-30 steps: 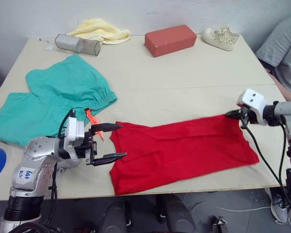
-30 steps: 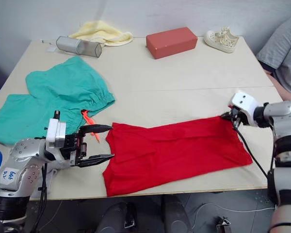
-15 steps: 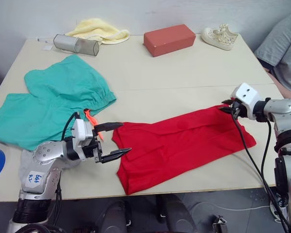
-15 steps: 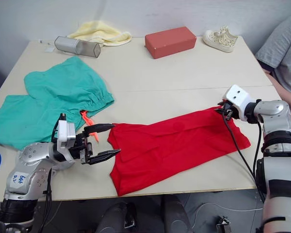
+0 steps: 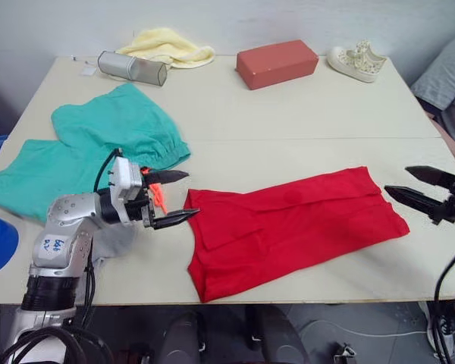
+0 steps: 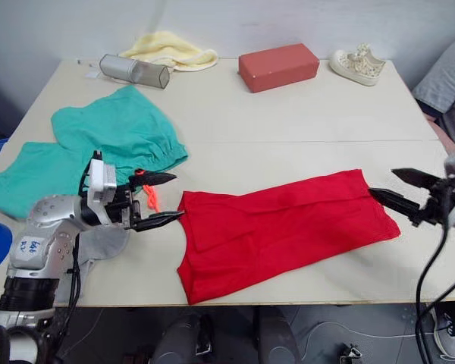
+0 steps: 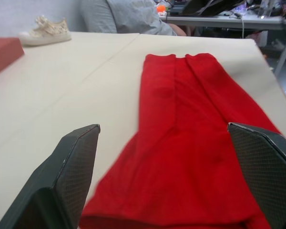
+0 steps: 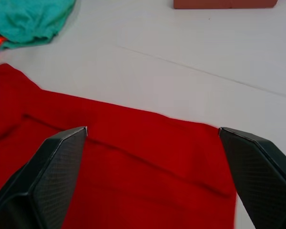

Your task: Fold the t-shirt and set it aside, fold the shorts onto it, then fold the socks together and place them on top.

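Since the earlier frames the right gripper (image 6: 400,189) has let go of the far right corner of the t-shirt and drawn back off its right end, so it now hangs just beside the cloth with both fingers spread wide and nothing between them, while the t-shirt has settled flat again. The table (image 5: 288,114) carries everything: the t-shirt (image 5: 288,227) lies along the near edge as a long folded strip running left to right, probably laid so for the next fold across its length. The shorts (image 5: 98,148) are spread out on the left, further back, not yet folded, with their orange drawstring (image 5: 158,196) trailing toward the t-shirt. The left gripper (image 5: 178,197) sits just beside the strip's left end, also wide open and empty, the drawstring just behind it; both grippers seem posted at opposite ends to take fresh holds. Along the far edge lie a yellow cloth (image 5: 167,45), a red-brown block (image 5: 277,64), a metal mesh case (image 5: 133,68) and a white sneaker (image 5: 358,61), none of them in the way. The grey cloth partly hidden under the left arm is probably the socks
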`<control>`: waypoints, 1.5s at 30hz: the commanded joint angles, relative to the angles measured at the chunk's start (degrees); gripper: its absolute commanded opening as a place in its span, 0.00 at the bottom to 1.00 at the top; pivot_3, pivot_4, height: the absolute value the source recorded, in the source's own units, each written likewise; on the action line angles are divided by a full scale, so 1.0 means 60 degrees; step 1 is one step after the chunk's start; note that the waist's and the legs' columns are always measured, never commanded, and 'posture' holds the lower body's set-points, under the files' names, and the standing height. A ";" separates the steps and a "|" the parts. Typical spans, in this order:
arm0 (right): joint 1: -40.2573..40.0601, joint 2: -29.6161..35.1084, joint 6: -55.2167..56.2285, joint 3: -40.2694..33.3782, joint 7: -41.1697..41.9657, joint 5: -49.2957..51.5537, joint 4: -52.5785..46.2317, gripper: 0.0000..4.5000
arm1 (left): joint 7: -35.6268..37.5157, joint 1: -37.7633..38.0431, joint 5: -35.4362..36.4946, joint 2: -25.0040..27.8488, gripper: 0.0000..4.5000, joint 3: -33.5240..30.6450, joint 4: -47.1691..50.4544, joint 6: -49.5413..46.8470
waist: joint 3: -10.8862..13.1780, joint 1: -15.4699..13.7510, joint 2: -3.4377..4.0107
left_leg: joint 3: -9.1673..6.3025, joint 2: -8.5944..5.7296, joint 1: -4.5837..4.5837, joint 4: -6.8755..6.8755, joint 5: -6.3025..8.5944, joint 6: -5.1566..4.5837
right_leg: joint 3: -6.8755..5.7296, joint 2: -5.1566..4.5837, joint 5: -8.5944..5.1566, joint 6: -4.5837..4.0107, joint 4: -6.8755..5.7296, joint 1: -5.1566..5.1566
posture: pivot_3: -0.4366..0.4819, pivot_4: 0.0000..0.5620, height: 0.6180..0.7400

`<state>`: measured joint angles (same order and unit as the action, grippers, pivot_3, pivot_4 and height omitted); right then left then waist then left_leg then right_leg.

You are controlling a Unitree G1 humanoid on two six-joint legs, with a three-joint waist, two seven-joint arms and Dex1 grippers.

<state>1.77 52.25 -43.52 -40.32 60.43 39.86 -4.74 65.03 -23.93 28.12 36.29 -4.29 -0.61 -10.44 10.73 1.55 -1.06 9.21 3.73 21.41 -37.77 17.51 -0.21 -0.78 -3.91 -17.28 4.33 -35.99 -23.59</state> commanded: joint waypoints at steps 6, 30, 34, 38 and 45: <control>-0.2400 -0.0979 -0.2613 -0.1759 -0.2110 0.1547 -0.2866 1.00 | 0.0955 -0.1681 -0.0946 -0.0473 1.00 0.1268 -0.1807 0.0490 | -0.0007 0.0022 -0.0012 | 0.0011 -0.0015 0.0003 0.0000 0.0013 -0.0043 | 0.0007 -0.0008 0.0009 0.0009 0.0011 0.0003 | 0.48 0.27 1.00; -0.3494 -0.3726 -0.2389 -0.1793 -0.7002 0.2168 -0.4673 1.00 | 0.0337 -0.4938 -0.4133 -0.2760 1.00 0.2719 -0.7941 0.2120 | -0.0006 0.0000 -0.0022 | 0.0018 -0.0004 0.0036 -0.0014 0.0041 -0.0089 | 0.0017 0.0063 0.0014 0.0021 0.0015 -0.0031 | 0.48 0.27 1.00; -0.3482 -0.3735 -0.2519 -0.1602 -0.7396 0.2273 -0.4506 1.00 | 0.0297 -0.5033 -0.4404 -0.2832 1.00 0.2791 -0.8295 0.1851 | -0.0006 -0.0003 -0.0022 | 0.0017 -0.0007 0.0038 -0.0014 0.0042 -0.0091 | 0.0014 0.0066 0.0014 0.0021 0.0017 -0.0030 | 0.48 0.27 1.00; -0.2967 -0.3419 -0.3120 -0.1152 -0.8034 0.2237 -0.3980 1.00 | 0.0156 -0.5098 -0.4666 -0.2930 1.00 0.2858 -0.8565 0.1577 | -0.0006 0.0005 -0.0022 | 0.0021 -0.0022 0.0038 -0.0019 0.0045 -0.0111 | 0.0009 0.0061 0.0017 0.0027 0.0019 -0.0025 | 0.48 0.27 1.00; -0.1544 -0.3189 -0.4019 -0.0328 -0.9215 0.1884 -0.2944 1.00 | 0.0284 -0.4936 -0.4682 -0.2899 0.73 0.2867 -0.8201 0.1167 | -0.0011 0.0016 -0.0028 | 0.0021 -0.0017 0.0032 -0.0034 0.0041 -0.0124 | 0.0023 0.0046 0.0021 0.0033 0.0006 -0.0019 | 0.48 0.27 1.00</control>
<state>-8.86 32.45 -67.22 -42.60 6.84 52.05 -23.55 65.33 -53.90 0.90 18.67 12.13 -50.36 -1.74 10.66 1.65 -1.22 9.33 3.64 21.60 -37.98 17.76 -0.96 -0.65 -3.63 -17.15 4.52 -35.95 -23.70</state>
